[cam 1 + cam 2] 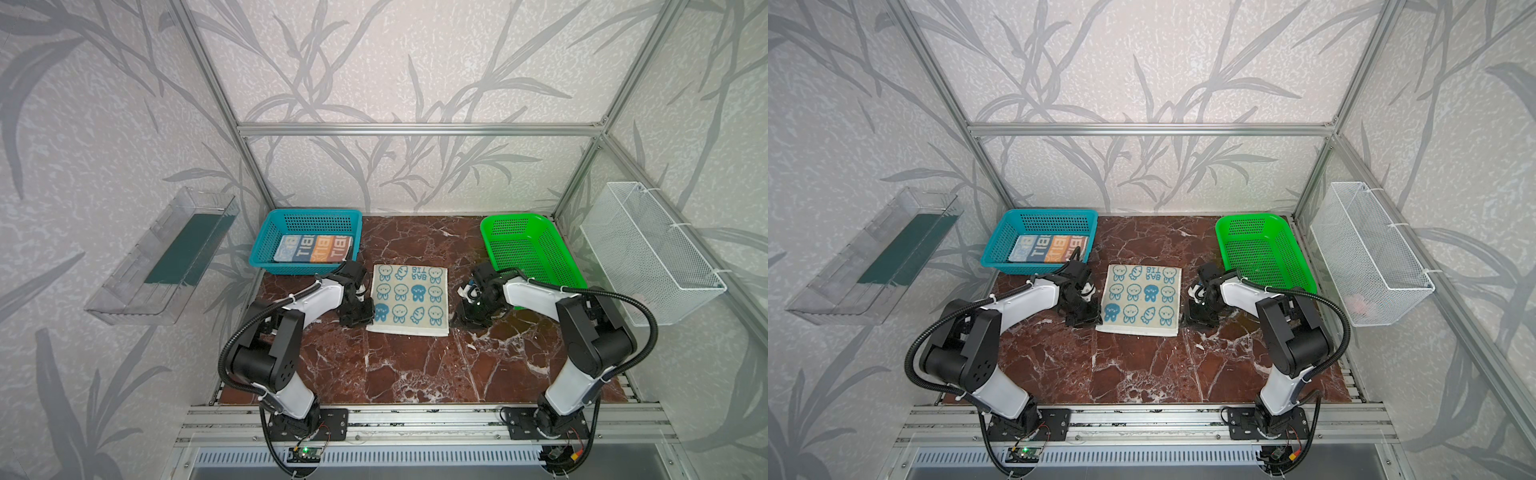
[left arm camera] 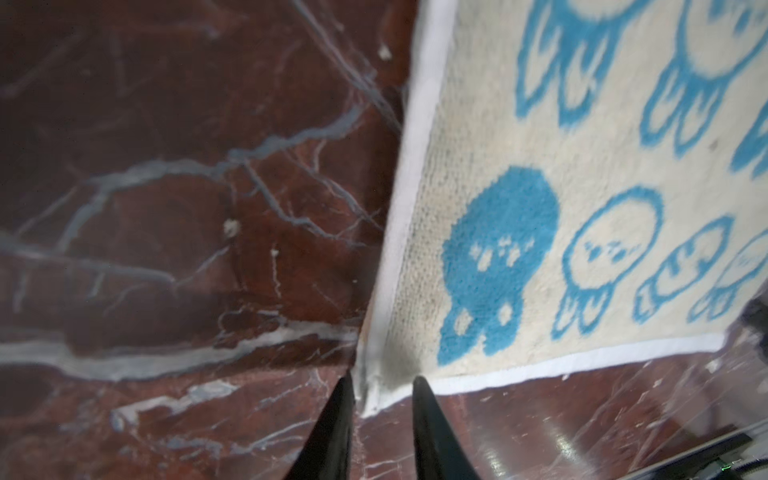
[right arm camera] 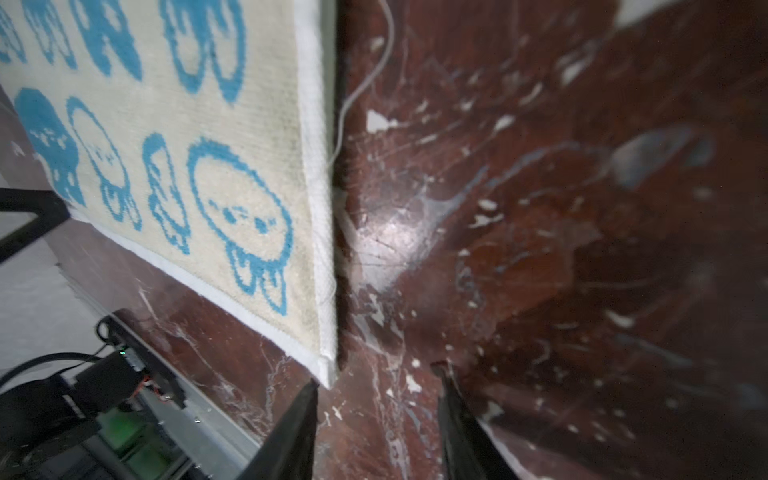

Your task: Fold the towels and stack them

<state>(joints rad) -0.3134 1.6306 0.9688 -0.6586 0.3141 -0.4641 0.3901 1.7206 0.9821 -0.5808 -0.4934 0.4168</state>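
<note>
1. Two grippers flank the cream-and-blue towel [image 1: 409,301], which lies spread flat on the marble tabletop [image 1: 415,370], bunny print and lettering facing up.
2. We find the left gripper [image 2: 382,388] at the towel's left corner on the side toward the arm bases. Its fingers [image 2: 338,419] are spread, and the white-hemmed corner lies on the marble between the tips, unpinched.
3. We find the right gripper [image 3: 376,376] just beside the towel's right corner on that same side, fingers [image 3: 299,424] spread over bare marble, gripping nothing.
4. Past the towel's far left corner, the blue basket [image 1: 316,222] holds folded towels [image 1: 311,248], blue and orange lettered bands showing.
5. Past the towel's far right corner stands the green basket [image 1: 536,253], apart from the towel.
</note>
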